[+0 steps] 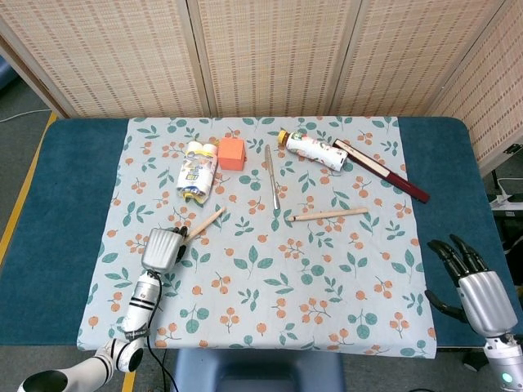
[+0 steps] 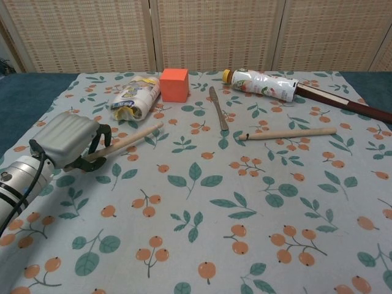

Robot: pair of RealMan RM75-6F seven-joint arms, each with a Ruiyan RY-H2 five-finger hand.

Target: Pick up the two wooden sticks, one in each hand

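Two wooden sticks are on the leaf-print cloth. My left hand grips the near end of one wooden stick, which points up and to the right with its far end raised off the cloth. The second wooden stick lies flat right of centre, untouched. At the table's near right corner my right hand hangs off the cloth with fingers spread and nothing in it; the chest view does not show it.
At the back lie a crumpled snack bag, an orange cube, a table knife, a printed bottle and a dark red flat bar.
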